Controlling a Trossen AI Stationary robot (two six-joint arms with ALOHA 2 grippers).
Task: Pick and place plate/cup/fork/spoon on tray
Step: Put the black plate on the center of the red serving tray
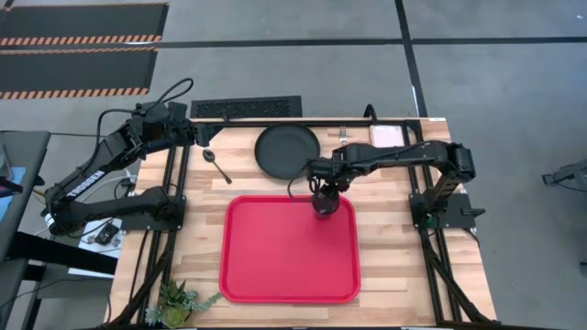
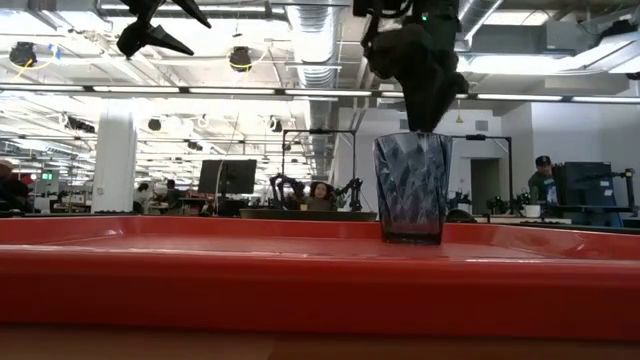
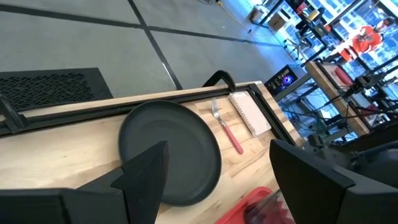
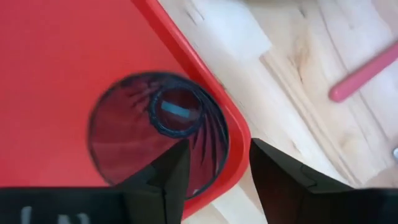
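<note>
On glossy red tray point(image 1: 275, 266), faceted tumbler cup point(image 2: 412, 188) upright; right tool point(image 4: 214, 171) spread astride rim; left tool point(image 3: 214, 180) spread.

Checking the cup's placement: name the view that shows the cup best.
The low view: the cup stands upright on the tray in full profile, under the right gripper. The right wrist view looks down into it; the high view mostly hides it; the left wrist view misses it.
</note>
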